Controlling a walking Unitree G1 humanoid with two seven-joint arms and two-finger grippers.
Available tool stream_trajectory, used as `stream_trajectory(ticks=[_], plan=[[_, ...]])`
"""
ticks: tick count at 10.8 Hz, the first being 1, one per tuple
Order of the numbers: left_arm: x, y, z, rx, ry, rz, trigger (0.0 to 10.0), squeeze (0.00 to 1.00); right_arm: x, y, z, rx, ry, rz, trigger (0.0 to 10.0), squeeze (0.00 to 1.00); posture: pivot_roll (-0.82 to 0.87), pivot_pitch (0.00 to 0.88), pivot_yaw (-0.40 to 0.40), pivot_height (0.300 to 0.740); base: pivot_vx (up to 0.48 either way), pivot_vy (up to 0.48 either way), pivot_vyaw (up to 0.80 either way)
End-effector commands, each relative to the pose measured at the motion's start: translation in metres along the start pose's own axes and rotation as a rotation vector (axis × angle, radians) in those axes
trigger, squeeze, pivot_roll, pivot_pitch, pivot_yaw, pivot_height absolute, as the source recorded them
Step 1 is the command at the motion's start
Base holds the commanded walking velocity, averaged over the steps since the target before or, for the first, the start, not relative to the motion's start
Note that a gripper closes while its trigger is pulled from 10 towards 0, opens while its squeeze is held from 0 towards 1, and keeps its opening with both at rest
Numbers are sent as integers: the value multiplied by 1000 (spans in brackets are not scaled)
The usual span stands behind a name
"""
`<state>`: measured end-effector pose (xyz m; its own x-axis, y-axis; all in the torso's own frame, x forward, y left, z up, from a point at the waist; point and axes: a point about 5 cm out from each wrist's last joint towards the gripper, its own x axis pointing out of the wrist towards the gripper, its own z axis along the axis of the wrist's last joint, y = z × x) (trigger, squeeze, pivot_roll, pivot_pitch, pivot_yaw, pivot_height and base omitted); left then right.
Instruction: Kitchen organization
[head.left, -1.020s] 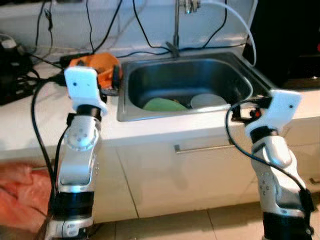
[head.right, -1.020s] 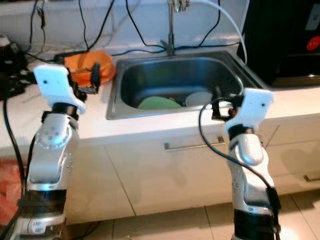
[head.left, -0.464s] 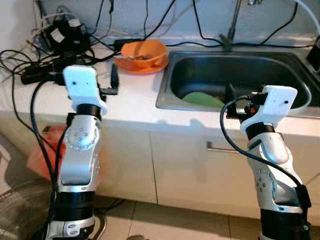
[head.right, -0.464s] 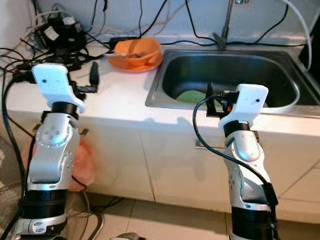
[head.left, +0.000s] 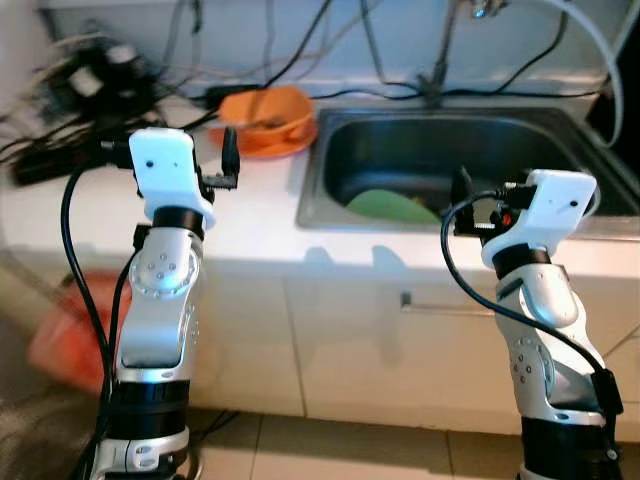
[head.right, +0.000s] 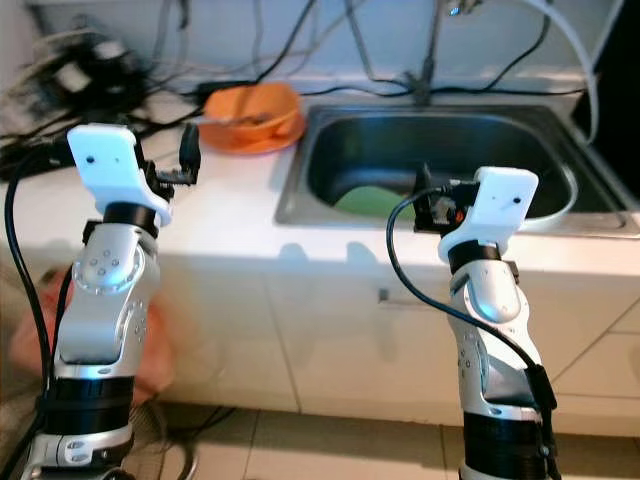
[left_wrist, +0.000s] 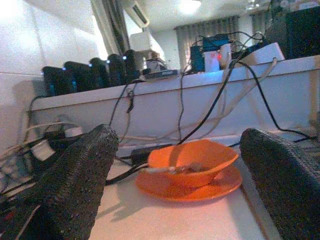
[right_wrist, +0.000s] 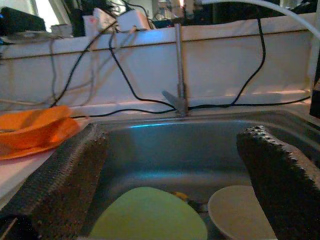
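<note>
The approach to the counter is judged to be under way: both the left gripper (left_wrist: 175, 195) and the right gripper (right_wrist: 170, 190) are being held up with fingers spread wide, nothing grasped. The orange plastic bowl on its saucer (head.left: 268, 118) is sitting beside the stainless steel sink (head.left: 560, 125), where a green plate (right_wrist: 147, 217) and a white dish (right_wrist: 235, 212) are lying — a reach over the rim is being called for next, with black cables (head.left: 60, 165) cluttering the countertop (head.left: 250, 220).

I see black cables (head.left: 300, 60) trailing along the white wall behind the counter (head.left: 250, 215), with a tangle of plugs (head.left: 75, 80) at its far left corner. Below the counter, an orange-pink bag (head.left: 65, 335) hangs on the front of the white cabinet (head.left: 350, 350).
</note>
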<state>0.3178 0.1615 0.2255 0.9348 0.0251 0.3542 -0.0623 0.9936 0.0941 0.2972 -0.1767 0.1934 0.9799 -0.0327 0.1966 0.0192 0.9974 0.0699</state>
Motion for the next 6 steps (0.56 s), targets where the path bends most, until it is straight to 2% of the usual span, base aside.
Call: stream_trajectory(ticks=[1, 6], plan=[[2, 1, 2, 4, 2, 3, 10000, 0, 2, 1, 3, -9, -11, 0, 10000, 0, 73, 0, 64, 740, 371, 304, 0], [0, -3, -2, 0, 25, -3, 10000, 0, 1, -1, -1, -13, 6, -3, 10000, 0, 70, 0, 61, 740, 320, 287, 0]])
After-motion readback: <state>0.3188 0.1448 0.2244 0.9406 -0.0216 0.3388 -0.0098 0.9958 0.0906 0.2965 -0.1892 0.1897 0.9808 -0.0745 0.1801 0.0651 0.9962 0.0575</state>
